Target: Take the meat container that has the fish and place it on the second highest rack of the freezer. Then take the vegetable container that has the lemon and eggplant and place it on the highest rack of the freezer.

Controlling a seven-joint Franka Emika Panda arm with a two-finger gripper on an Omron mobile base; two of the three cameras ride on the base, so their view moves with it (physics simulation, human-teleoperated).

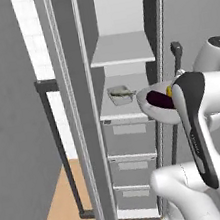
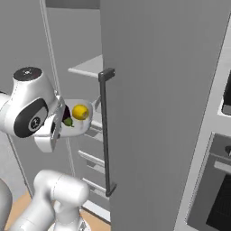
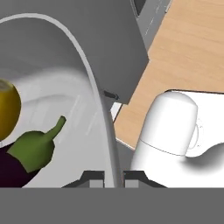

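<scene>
White bowl (image 1: 154,105) with lemon (image 2: 80,112) and eggplant (image 1: 159,99), rim pinched between gripper (image 3: 114,177) fingers, likely to clip freezer door (image 2: 162,90) edge and tip.

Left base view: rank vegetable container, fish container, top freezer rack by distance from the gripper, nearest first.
1. vegetable container: held at its rim by the gripper, with the eggplant and lemon inside.
2. fish container: just beyond, on the second highest rack.
3. top freezer rack: above both, farthest.
</scene>
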